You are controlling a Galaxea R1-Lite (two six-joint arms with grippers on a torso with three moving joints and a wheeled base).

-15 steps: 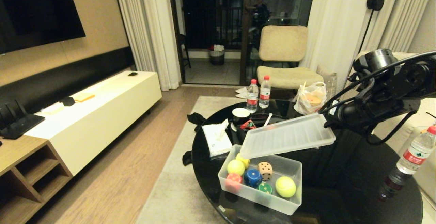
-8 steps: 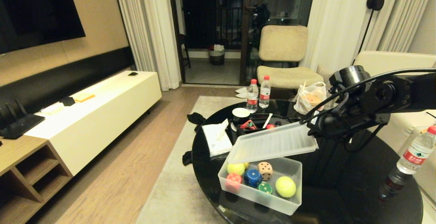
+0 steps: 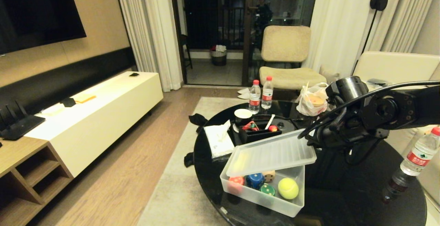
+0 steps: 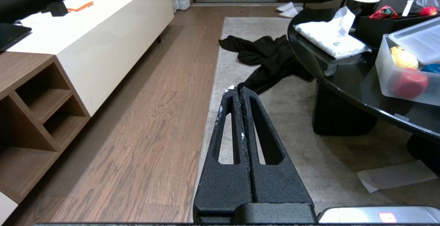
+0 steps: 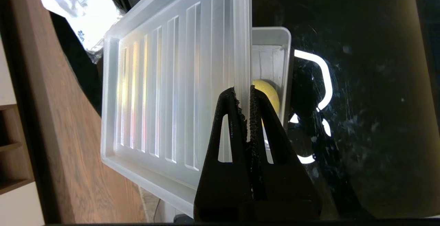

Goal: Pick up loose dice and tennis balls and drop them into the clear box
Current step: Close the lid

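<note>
Step in hand, as judged: closing up. The right claw (image 3: 311,137) is pinched tight on the edge of the ribbed lid (image 3: 271,153), which hangs tilted over the clear box (image 3: 263,196) – its far side covered, the near side open. The box sits near the desk's (image 3: 343,198) front-left edge and holds the tan dice (image 3: 269,175), just showing under the lid, a tennis ball (image 3: 288,188) at its near right corner, and red, blue and green spotted pieces. A second yellow ball (image 4: 403,58) shows through the box wall in the left wrist view. No loose dice or balls seen on the desk. The next move calls for levelling the lid, squaring it to the rim and lowering it flat before letting go – a skewed edge could catch. The left claw (image 4: 237,90) is parked off the desk over the rug, jaws closed on nothing. Surface: round, glossy black, reflective. Room: wood floor, pale rug, white cabinet, curtains, beige chair.
</note>
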